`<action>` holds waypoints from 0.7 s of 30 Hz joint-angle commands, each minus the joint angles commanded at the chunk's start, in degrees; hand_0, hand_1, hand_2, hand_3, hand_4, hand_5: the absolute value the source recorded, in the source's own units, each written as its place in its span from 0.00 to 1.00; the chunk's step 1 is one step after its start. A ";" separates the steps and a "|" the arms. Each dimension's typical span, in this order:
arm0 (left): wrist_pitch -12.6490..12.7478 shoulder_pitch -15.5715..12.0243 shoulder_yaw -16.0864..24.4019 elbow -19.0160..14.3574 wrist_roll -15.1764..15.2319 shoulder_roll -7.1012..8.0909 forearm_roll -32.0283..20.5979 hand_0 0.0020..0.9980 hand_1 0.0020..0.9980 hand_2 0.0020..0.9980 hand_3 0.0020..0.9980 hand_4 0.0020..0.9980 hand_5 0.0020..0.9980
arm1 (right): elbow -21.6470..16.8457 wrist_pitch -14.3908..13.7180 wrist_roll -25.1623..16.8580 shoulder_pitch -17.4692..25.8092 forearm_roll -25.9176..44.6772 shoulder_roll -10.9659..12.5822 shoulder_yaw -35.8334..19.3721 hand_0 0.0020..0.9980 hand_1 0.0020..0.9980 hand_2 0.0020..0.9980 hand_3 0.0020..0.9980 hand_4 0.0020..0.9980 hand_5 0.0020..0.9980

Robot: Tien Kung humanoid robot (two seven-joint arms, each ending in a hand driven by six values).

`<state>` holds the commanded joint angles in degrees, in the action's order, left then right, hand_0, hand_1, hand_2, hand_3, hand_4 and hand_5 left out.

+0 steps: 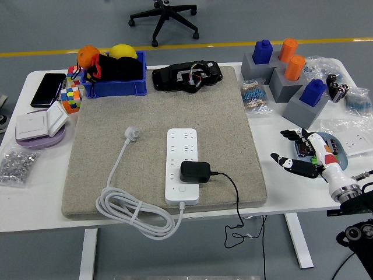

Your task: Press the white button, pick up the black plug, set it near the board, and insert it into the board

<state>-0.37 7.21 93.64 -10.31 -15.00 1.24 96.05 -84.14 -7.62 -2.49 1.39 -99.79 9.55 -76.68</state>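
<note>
Fingers spread wide and empty, the right hand (300,154) hovers off the mat's right edge. The black plug (195,171) sits on the white board (182,166) at its nine o'clock, long axis crosswise.

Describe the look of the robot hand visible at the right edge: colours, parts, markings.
The right hand has a white shell with black fingers and small red and orange patches on its back. A silver metal ring joins the white wrist to the black arm below it. The left arm is out of view.
</note>
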 joint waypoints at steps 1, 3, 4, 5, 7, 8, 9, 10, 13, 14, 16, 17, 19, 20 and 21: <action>0.00 -0.05 -0.09 0.00 0.00 -0.02 -0.05 0.47 0.50 0.51 0.58 0.59 0.27 | -0.03 -0.01 -0.06 0.13 -0.02 -0.03 -0.23 0.76 0.70 0.68 0.65 0.87 0.28; -0.07 -0.18 0.00 0.00 -0.10 -0.01 0.27 0.47 0.50 0.51 0.58 0.59 0.27 | -0.06 -0.03 -0.17 0.31 -0.09 -0.16 -0.71 0.76 0.70 0.68 0.65 0.87 0.28; -0.08 -0.20 0.01 0.00 -0.11 0.00 0.32 0.47 0.50 0.51 0.58 0.59 0.27 | -0.06 -0.03 -0.17 0.33 -0.11 -0.18 -0.78 0.75 0.70 0.68 0.65 0.86 0.28; -0.11 -0.31 0.07 0.00 -0.15 0.06 0.45 0.47 0.50 0.51 0.58 0.59 0.27 | -0.09 -0.05 -0.21 0.35 -0.16 -0.22 -0.98 0.75 0.70 0.68 0.65 0.86 0.28; -0.14 -0.53 0.33 0.00 -0.24 0.19 0.83 0.47 0.50 0.51 0.58 0.59 0.27 | -0.18 -0.06 -0.30 0.30 -0.21 -0.17 -1.17 0.75 0.70 0.68 0.65 0.86 0.28; -0.14 -0.63 0.46 0.00 -0.28 0.25 0.96 0.47 0.50 0.51 0.58 0.59 0.27 | -0.23 -0.08 -0.37 0.23 -0.22 -0.11 -1.21 0.75 0.70 0.68 0.65 0.86 0.28; -0.15 -0.73 0.57 0.00 -0.32 0.32 1.08 0.47 0.50 0.51 0.58 0.59 0.27 | -0.28 -0.10 -0.45 0.14 -0.24 -0.05 -1.24 0.75 0.70 0.68 0.65 0.86 0.28; -0.16 -0.78 0.65 0.00 -0.36 0.37 1.19 0.47 0.50 0.51 0.58 0.59 0.27 | -0.33 -0.13 -0.53 0.07 -0.23 -0.01 -1.26 0.74 0.69 0.67 0.64 0.86 0.28; -0.15 -0.74 0.95 0.00 -0.45 0.56 1.47 0.47 0.50 0.51 0.58 0.59 0.27 | -0.40 -0.20 -0.75 -0.20 -0.24 0.08 -1.18 0.74 0.69 0.67 0.64 0.86 0.28; -0.13 -0.66 0.97 0.00 -0.45 0.61 1.46 0.47 0.50 0.51 0.58 0.59 0.27 | -0.40 -0.19 -0.78 -0.30 -0.23 0.13 -1.10 0.74 0.69 0.67 0.64 0.86 0.28; -0.13 -0.53 0.85 0.00 -0.46 0.66 1.32 0.47 0.50 0.51 0.58 0.59 0.27 | -0.36 -0.15 -0.81 -0.41 -0.24 0.21 -0.96 0.74 0.69 0.67 0.64 0.86 0.29; -0.14 -0.44 0.70 0.00 -0.44 0.69 1.23 0.47 0.50 0.51 0.58 0.59 0.27 | -0.34 -0.13 -0.82 -0.46 -0.21 0.28 -0.82 0.74 0.69 0.67 0.64 0.86 0.29; -0.12 -0.34 0.50 0.00 -0.39 0.73 1.09 0.47 0.50 0.51 0.58 0.59 0.27 | -0.29 -0.09 -0.81 -0.50 -0.17 0.36 -0.57 0.74 0.69 0.67 0.64 0.86 0.29; -0.06 -0.32 0.52 0.00 -0.34 0.75 1.09 0.47 0.50 0.51 0.58 0.59 0.27 | -0.25 -0.05 -0.78 -0.52 -0.15 0.37 -0.39 0.74 0.69 0.67 0.64 0.86 0.29; -0.02 -0.33 0.57 0.00 -0.29 0.77 1.11 0.47 0.50 0.51 0.58 0.59 0.27 | -0.23 -0.03 -0.77 -0.53 -0.14 0.38 -0.24 0.74 0.69 0.67 0.64 0.86 0.29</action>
<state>-0.39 6.88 94.20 -10.31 -15.29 2.00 97.16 -84.37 -7.65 -3.26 0.87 -99.93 9.94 -76.92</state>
